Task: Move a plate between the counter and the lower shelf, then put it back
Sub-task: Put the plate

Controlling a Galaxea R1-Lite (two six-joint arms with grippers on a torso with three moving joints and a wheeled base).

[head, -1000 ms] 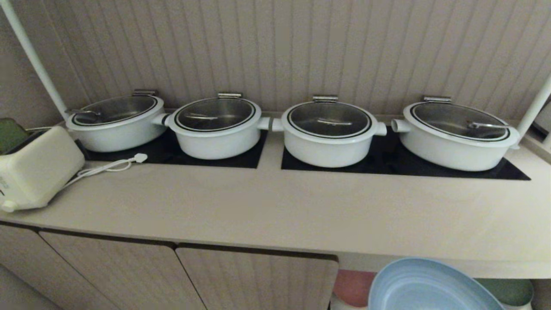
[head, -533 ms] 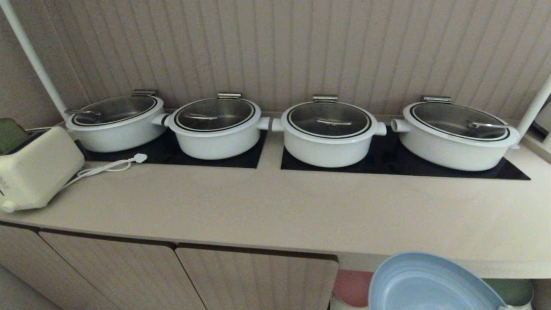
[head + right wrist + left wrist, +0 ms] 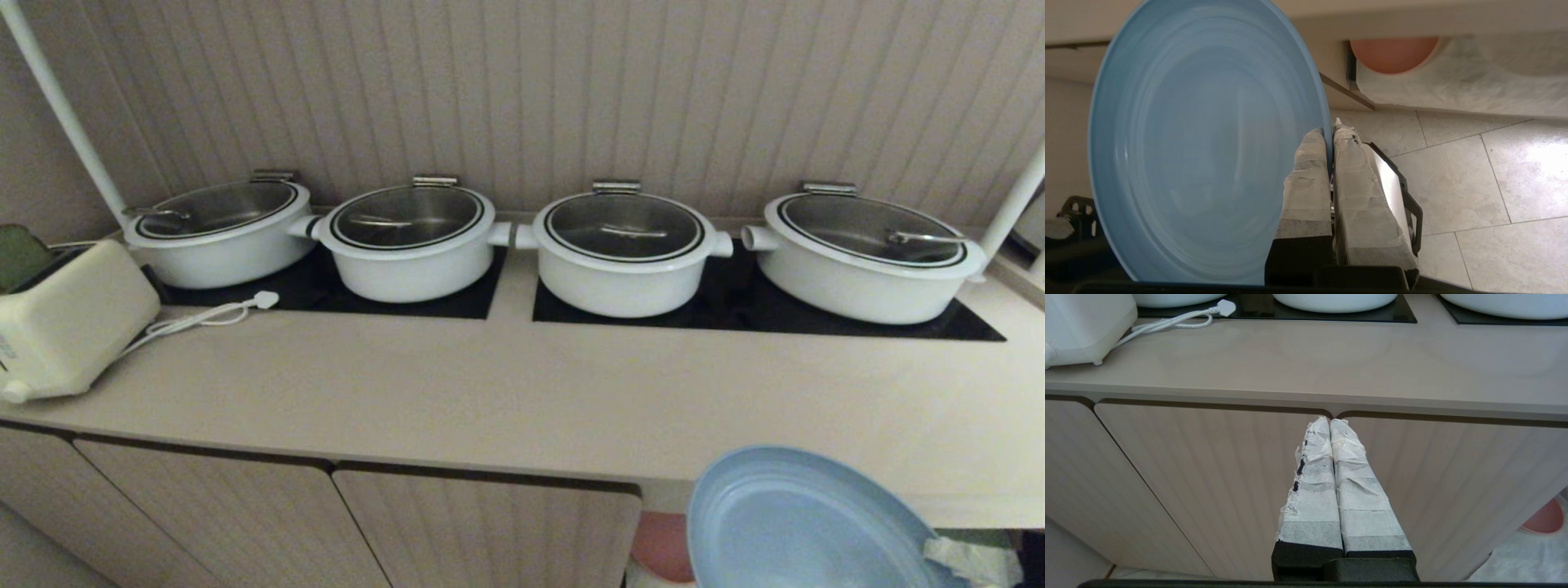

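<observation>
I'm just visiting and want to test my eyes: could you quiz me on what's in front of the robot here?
1. True or false: the round light-blue plate is lying flat on the long beige counter.
2. How many white lidded pots stand on the black hob panels?
A) two B) three C) four
3. Fill in: the tape-wrapped right gripper is shut on the plate's ____.

Key:
1. False. The right gripper holds it in the air, in front of the counter's edge.
2. C.
3. Rim. The tape-wrapped left gripper is shut on nothing, in front of the ribbed cabinet doors.
</observation>
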